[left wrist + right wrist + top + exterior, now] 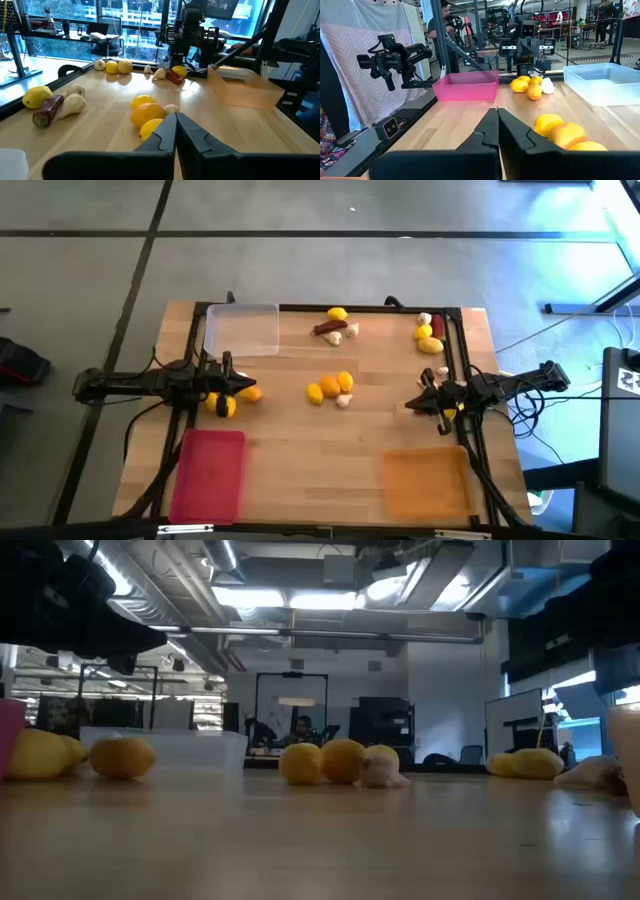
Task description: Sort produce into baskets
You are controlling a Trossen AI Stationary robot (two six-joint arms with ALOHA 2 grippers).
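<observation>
Produce lies in groups on the wooden table. Lemons and a garlic bulb [331,388] sit mid-table. A lemon, chili and garlic [335,325] lie at the far middle, and more produce [430,335] at the far right. Yellow and orange fruits [228,400] lie by the left arm. The clear basket [242,330] stands far left, the pink-red basket [210,475] near left, and the orange basket [425,480] near right. My left gripper [175,122] is shut and level, pointing at the middle group [146,114]. My right gripper [497,120] is shut and points at the same group [565,135] from the right.
A black frame [330,307] runs along the far edge and down both sides of the table. Bare wood [320,470] lies between the pink-red and orange baskets. A person [440,25] stands in the room beyond the table.
</observation>
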